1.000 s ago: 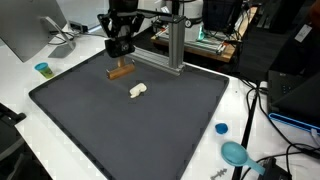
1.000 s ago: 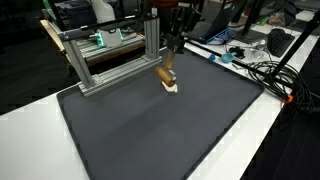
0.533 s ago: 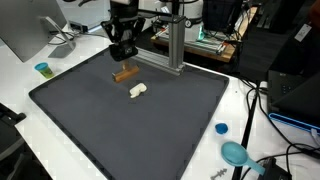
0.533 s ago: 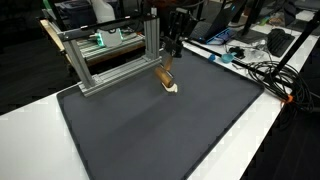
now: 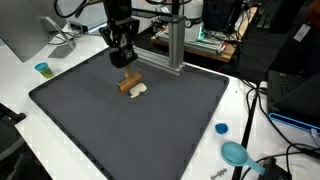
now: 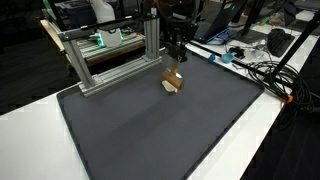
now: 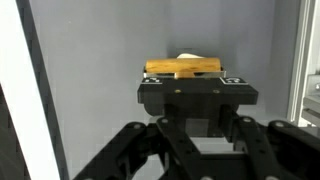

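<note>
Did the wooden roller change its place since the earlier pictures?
Yes. In an exterior view the wooden roller, gripped by the pincer, came nearer to the white piece, which stayed put, and farther from the metal frame.

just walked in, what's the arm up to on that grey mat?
The arm's claw is shut on a small wooden roller, gripping it at the fingertips low over the dark grey mat. The roller hangs right beside a small white piece that lies on the mat; in the wrist view the white piece peeks out just behind the roller. Whether the two touch is hard to tell.
</note>
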Controlling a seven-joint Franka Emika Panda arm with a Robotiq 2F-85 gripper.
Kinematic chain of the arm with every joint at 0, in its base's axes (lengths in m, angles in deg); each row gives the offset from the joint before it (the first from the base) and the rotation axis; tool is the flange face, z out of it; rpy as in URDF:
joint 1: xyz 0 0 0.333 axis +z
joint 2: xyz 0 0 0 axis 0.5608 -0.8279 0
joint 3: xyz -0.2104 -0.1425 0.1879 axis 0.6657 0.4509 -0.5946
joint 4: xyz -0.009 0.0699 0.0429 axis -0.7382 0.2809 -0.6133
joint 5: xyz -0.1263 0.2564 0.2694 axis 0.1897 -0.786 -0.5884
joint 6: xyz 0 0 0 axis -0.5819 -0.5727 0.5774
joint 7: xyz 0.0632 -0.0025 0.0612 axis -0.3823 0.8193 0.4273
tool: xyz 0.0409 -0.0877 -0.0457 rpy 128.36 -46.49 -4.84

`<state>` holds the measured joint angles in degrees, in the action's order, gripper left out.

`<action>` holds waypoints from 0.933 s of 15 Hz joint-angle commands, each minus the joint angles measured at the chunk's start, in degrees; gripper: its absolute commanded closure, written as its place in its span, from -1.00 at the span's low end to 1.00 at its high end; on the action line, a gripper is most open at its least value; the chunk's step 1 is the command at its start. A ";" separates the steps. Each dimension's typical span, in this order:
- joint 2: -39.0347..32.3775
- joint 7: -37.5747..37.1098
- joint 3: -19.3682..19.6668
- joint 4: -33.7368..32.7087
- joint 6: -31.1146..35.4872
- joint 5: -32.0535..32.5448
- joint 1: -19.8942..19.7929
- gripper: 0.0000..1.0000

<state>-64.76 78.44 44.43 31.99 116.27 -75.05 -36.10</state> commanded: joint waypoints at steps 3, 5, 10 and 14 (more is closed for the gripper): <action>-0.48 3.68 0.39 1.97 2.46 -4.28 0.56 0.07; -0.61 2.62 0.38 2.45 2.46 -4.26 0.66 0.57; -0.15 1.25 0.91 3.32 4.71 -4.29 0.26 0.57; -0.29 0.35 1.78 2.70 3.28 -4.69 -0.47 0.57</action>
<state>-65.91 79.21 45.52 34.58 120.38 -79.15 -36.21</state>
